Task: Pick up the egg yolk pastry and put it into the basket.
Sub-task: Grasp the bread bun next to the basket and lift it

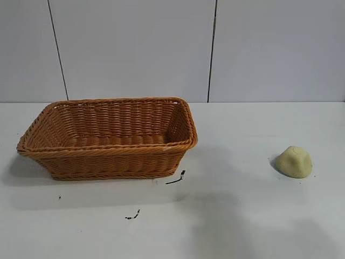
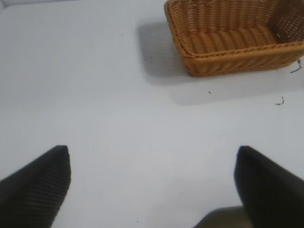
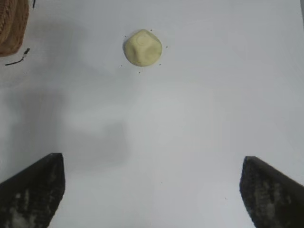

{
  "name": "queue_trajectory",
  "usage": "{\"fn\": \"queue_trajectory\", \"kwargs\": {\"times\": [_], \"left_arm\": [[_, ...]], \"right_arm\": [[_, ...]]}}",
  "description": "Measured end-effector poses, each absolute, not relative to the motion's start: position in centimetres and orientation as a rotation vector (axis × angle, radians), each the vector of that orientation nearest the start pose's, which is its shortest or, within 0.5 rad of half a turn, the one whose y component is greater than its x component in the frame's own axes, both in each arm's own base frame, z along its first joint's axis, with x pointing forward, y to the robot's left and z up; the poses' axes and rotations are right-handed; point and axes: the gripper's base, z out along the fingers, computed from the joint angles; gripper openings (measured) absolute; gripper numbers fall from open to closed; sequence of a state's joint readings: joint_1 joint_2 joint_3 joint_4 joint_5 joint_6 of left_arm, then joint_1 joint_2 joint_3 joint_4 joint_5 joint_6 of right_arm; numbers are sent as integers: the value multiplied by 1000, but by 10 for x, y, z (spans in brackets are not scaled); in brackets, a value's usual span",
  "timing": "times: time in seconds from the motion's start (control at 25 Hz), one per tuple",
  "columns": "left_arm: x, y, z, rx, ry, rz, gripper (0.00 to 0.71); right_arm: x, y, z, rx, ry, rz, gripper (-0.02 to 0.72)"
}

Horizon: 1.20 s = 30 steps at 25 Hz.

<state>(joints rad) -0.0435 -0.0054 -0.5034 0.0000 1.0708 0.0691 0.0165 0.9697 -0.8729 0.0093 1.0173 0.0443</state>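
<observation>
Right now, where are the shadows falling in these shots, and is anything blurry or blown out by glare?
Exterior view: soft shadow on the table beside the basket and a faint one hugging the egg yolk pastry; no glare. Left wrist view: shadow beside the basket; the open left gripper fingertips look soft. Right wrist view: broad grey shadows near the pastry; the open right gripper fingertips are blurred.
</observation>
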Motion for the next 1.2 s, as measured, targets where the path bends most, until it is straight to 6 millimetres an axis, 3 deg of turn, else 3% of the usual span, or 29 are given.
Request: {"fn": "queue_trajectory", "kwargs": {"times": [0.36,0.6,0.72,0.92,1.2], "left_arm": [[-7,0,277,115,2042,16,696],[-7,0,277,115,2042,16,696],[-7,0,277,115,2042,16,696],[-7,0,277,115,2042,16,696],[-7,0,277,115,2042,16,696]], "right_arm": [[297,6,275,2,2849,17,693],[366,7,236,-17,2914,5,693],[384,14,218,-53,2943,5,693],[395,30,194,-106,2977,17,693],[403,27,173,-113,2977,-16,693]]}}
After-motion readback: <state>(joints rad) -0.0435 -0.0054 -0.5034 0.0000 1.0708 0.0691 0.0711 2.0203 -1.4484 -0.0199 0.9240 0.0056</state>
